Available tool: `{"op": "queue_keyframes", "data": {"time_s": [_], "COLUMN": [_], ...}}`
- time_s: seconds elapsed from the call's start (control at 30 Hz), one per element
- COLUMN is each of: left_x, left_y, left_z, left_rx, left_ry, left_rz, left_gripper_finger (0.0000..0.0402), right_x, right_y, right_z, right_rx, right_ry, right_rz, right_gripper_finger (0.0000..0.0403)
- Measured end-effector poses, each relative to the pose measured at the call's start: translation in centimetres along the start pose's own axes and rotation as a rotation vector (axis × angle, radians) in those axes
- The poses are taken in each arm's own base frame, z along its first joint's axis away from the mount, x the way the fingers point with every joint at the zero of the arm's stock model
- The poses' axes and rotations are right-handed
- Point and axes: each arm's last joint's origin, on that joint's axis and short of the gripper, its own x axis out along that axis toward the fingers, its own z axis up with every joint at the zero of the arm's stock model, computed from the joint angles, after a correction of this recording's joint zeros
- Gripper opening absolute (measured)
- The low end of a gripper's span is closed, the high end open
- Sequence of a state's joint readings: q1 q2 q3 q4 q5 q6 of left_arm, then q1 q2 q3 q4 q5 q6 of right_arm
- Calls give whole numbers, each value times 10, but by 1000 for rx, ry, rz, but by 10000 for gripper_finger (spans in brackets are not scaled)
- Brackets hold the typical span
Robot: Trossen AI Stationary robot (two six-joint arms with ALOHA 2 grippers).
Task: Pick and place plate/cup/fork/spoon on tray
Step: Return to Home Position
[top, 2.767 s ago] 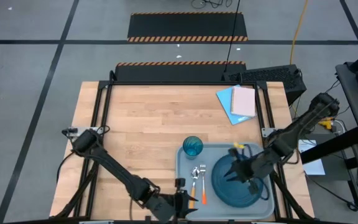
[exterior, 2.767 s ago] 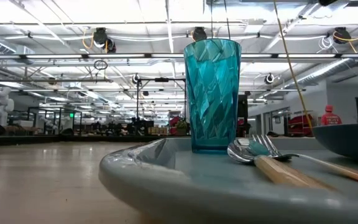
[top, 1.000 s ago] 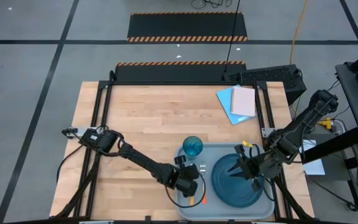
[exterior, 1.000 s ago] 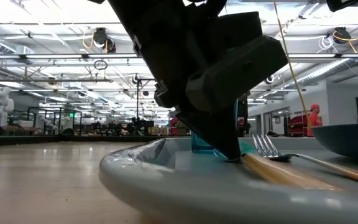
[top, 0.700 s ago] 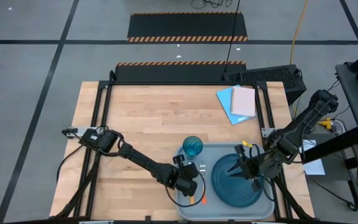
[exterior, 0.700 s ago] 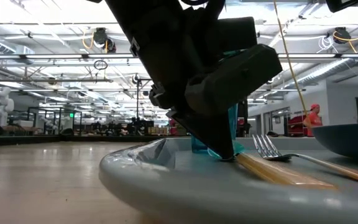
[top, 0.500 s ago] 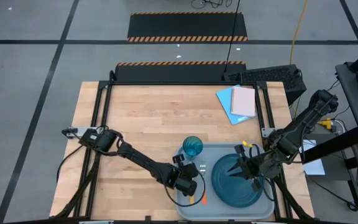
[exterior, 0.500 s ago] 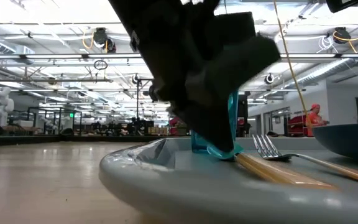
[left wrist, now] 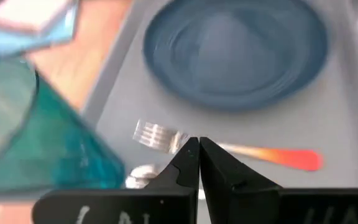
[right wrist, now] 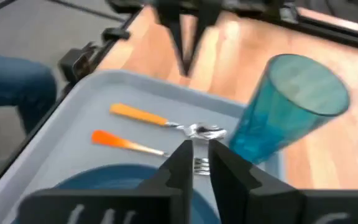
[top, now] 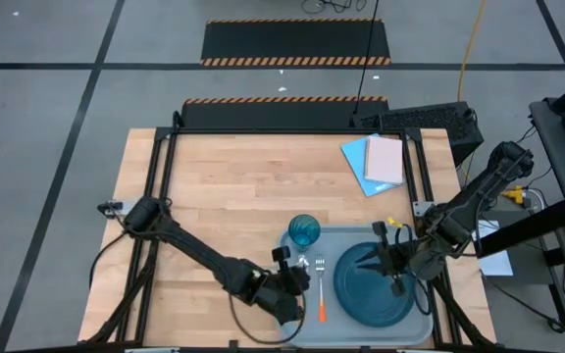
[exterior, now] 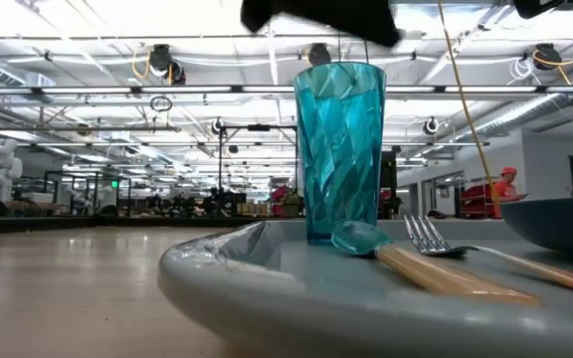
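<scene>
The pale grey tray [top: 292, 312] lies at the table's near right. On it stand the teal cup [top: 304, 231], upright at its far left corner, and the dark blue plate [top: 373, 294]. Between them lie the spoon [right wrist: 166, 122] and the fork [right wrist: 129, 143], side by side, orange handles toward the near edge. My left gripper [top: 297, 275] hangs shut above the spoon and fork, clear of them [exterior: 316, 15]. My right gripper [top: 373, 263] hovers over the plate's far part, its fingers a narrow gap apart, holding nothing.
Blue and pink flat sheets [top: 376, 162] lie at the table's far right corner. Bare wood fills the table's left and far middle [top: 224, 186]. A person's leg in blue jeans [right wrist: 5, 87] shows beyond the tray's near edge.
My left gripper, now shut, has risen off the spoon's bowl end and drawn back toward the table's near left. The spoon stays on the tray, its bowl nudged a little toward the cup. My right gripper has crept slightly toward the far edge.
</scene>
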State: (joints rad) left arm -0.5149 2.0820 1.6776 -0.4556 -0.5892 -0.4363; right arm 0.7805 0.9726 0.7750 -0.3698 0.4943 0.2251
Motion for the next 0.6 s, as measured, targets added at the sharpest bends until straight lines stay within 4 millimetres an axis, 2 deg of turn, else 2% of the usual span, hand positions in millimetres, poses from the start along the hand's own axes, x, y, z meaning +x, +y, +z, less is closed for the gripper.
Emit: {"op": "queue_keyframes", "data": {"time_s": [0.13, 0.23, 0.4, 0.5, 0.6], "left_x": [-26, -45, -71, -74, -73], "left_y": [3, 14, 41, 49, 48], "left_z": [18, 29, 47, 51, 48], "left_rx": [109, 196, 234, 237, 268], "left_ry": [-78, -98, -114, -108, -96], "left_rz": [-24, -24, -3, 9, -20], "left_gripper_finger": [17, 17, 17, 17, 17], "right_x": [-4, -10, -22, -25, -26], "right_y": [-1, -1, -3, -5, -9], "right_z": [1, 1, 0, -10, -21], "right_rx": [25, 28, 8, -11, -9], "right_ry": [-18, -37, -69, -77, -83], "right_rz": [-19, -7, 7, -16, -40], "right_gripper_finger": [7, 6, 2, 1, 1]}}
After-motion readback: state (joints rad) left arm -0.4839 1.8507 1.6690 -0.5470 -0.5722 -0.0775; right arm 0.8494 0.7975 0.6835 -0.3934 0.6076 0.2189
